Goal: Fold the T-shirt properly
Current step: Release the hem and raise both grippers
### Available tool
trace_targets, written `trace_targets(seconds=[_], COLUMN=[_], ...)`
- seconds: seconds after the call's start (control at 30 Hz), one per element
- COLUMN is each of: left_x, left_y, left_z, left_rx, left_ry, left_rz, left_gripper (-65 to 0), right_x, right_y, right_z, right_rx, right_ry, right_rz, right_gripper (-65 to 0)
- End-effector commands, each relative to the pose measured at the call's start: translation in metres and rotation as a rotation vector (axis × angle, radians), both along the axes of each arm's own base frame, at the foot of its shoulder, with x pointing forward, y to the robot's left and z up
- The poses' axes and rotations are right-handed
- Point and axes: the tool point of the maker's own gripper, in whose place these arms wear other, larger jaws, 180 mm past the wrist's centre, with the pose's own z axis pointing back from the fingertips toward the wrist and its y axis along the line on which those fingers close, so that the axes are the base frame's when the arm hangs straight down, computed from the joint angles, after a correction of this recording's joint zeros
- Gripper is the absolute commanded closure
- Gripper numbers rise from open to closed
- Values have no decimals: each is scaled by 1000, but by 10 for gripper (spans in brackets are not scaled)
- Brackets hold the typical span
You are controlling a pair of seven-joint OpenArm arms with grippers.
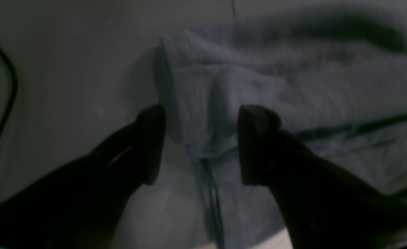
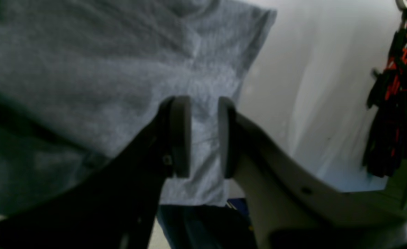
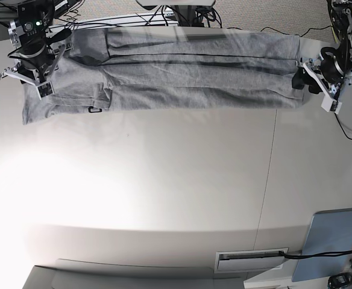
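Note:
The heather-grey T-shirt (image 3: 182, 72) lies folded into a long strip along the table's far edge. My left gripper (image 1: 201, 141) is at the strip's right end in the base view (image 3: 298, 79). It is open, its dark fingers (image 1: 151, 141) on either side of a bunched corner of the T-shirt (image 1: 293, 86) without pinching it. My right gripper (image 2: 204, 136) hovers over the sleeve end of the T-shirt (image 2: 85, 69), at the left in the base view (image 3: 34, 77). Its pads (image 2: 181, 135) stand a little apart, with flat cloth visible in the gap.
The white table (image 3: 164, 180) stretches toward the near side, with a seam (image 3: 272, 156) running down its right part. A black cable (image 1: 2, 103) lies on the table beside the left gripper. A grey-blue panel (image 3: 336, 241) sits at the near right corner. Coloured cables (image 2: 397, 86) hang beyond the table.

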Motion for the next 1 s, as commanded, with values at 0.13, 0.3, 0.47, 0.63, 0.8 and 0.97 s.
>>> trace_targets(seconds=[0.13,0.3,0.47,0.63,0.8,0.97], left_x=[-1,-10,-25,-28,-29,-15], left_y=[9,3,-12,-15,-12,10], left_z=[-6,-18,-27,-33,-37,-34], left_rx=[-62,-158,-317,-449,-464,-356], left_ry=[3,44,85,72,79,73], left_rz=[59,79,56,101,118,150], left_gripper=[-348,-348,-347,-269,0,0], right_x=[9,11,15,16,17,22], right_y=[-3,-2,1,2,3,7], right_z=[12,13,15,16,17,20], right_rx=[-23,-20,-12,-10,-8,1], right_ry=[-45,-58,-83,-90,-97,-127], right_rz=[12,21,38,44,48,69], right_gripper=[-142,-142,-142,-142,-142,-142])
